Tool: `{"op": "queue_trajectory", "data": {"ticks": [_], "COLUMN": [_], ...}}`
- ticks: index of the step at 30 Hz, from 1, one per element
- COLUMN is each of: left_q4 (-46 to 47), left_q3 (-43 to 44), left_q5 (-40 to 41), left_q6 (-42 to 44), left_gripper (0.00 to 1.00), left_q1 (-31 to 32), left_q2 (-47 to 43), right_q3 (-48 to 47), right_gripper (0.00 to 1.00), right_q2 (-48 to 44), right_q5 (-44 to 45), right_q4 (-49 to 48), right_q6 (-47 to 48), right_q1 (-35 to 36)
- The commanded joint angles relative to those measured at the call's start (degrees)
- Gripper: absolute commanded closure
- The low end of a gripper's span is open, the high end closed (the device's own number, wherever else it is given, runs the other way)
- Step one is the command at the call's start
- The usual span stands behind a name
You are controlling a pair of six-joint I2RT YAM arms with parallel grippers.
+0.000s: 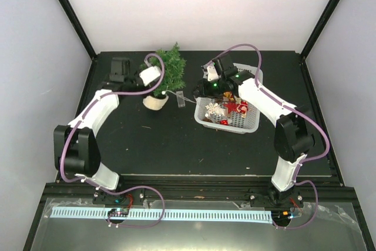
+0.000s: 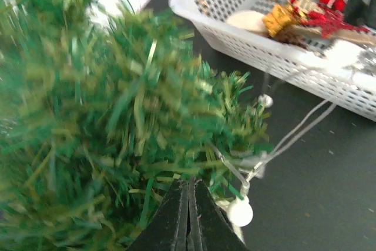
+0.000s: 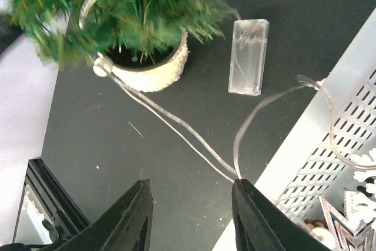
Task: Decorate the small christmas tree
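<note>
The small christmas tree [image 1: 171, 69] stands at the back of the table on its round beige base [image 1: 155, 102]. My left gripper [image 2: 189, 183] is shut, its tips pushed into the green branches [image 2: 106, 121], and nothing shows between the jaws. A clear light string with white bulbs [image 2: 241, 211] hangs off the tree's lower branches. My right gripper [image 3: 191, 197] is partly open, well above the dark table beside the white basket [image 3: 317, 145]. The light string's wire [image 3: 176, 124] runs from the tree base [image 3: 154, 74] to my right fingertip [image 3: 242, 189] and touches it.
The clear battery box [image 3: 249, 56] lies flat between tree and basket. The basket [image 1: 247, 126] holds a gold gift ornament [image 2: 277, 20], a red star [image 2: 329, 19] and a white snowflake [image 3: 365, 167]. Black frame posts stand at the table's back corners.
</note>
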State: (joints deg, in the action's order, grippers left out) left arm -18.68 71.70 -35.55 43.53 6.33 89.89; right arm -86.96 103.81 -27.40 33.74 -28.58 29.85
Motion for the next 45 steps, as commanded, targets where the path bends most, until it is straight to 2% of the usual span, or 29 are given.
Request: {"op": "queue_trajectory", "data": {"ticks": [1, 6, 12, 14, 18, 25, 32, 36, 39, 45], "left_q4": [8.6, 10.3, 12.2, 12.8, 12.2, 11.0, 10.2, 9.0, 8.5, 7.4], "left_q3": [-6.3, -10.3, -12.0, -12.7, -12.9, -10.6, -9.0, -8.4, -8.0, -7.7], "left_q5": [-0.8, -4.1, -5.7, -6.2, -6.9, -8.1, -9.5, -10.6, -11.2, -12.2], "left_q6": [-1.8, -4.3, -8.2, -9.5, -10.1, -14.2, -16.2, -16.0, -16.4, -16.2], "left_gripper": [0.98, 0.98, 0.98, 0.99, 0.98, 0.98, 0.98, 0.98, 0.98, 0.98], "left_q1": [-0.9, -4.1, -7.8, -8.8, -9.6, -9.9, -9.9, -9.8, -9.9, -9.9], "left_q2": [-3.6, -5.8, -7.0, -7.3, -7.7, -7.1, -7.0, -7.2, -7.5, -7.8], "right_q3": [0.2, -1.3, -7.3, -10.2, -13.7, -16.3, -15.8, -14.4, -14.8, -16.0], "right_gripper": [0.60, 0.54, 0.38, 0.35, 0.35, 0.35, 0.33, 0.32, 0.41, 0.78], "right_q2": [-1.8, -1.7, 0.7, 2.6, 5.1, 7.6, 9.9, 10.8, 12.2, 13.2], "right_q5": [-0.4, -1.0, -1.1, -2.4, -5.0, -4.1, -3.0, -4.8, -5.5, -4.2], "right_q4": [-1.8, -3.6, -6.2, -6.3, -7.4, -1.0, 5.1, 3.7, 2.9, 2.3], "right_q6": [0.5, -0.8, -3.9, -5.1, -6.6, -3.8, -0.4, -0.6, -1.3, -1.4], "right_q1": [0.1, 0.1, 0.1, 0.2, 1.5, 4.3, 7.3, 9.3, 10.3, 11.1]}}
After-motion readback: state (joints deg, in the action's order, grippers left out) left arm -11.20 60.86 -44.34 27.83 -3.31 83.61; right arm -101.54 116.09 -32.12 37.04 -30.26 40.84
